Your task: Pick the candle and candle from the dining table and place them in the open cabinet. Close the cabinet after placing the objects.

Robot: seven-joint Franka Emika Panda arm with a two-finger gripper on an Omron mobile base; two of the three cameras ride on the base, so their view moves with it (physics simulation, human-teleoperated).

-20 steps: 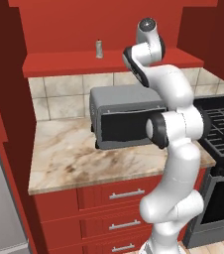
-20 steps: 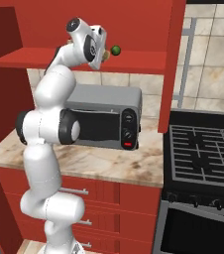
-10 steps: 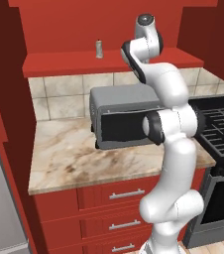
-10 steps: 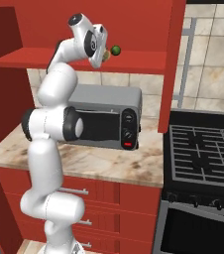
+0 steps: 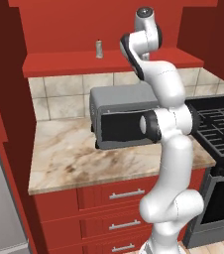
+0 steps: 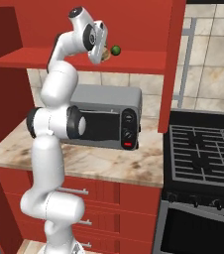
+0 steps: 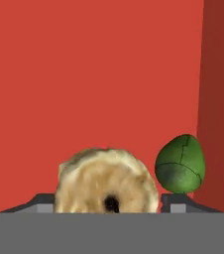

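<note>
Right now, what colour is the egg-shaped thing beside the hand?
Dark green, with fine crack-like lines across the egg-shaped thing. Hand view shows it best.

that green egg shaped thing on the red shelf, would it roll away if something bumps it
Probably yes. The green thing is rounded all over with no flat side showing, so a sideways nudge would likely send it rolling along the flat red shelf. Its egg shape suggests a curving, wobbly path. The surface looks smooth, so it may also slip in a pinch.
</note>
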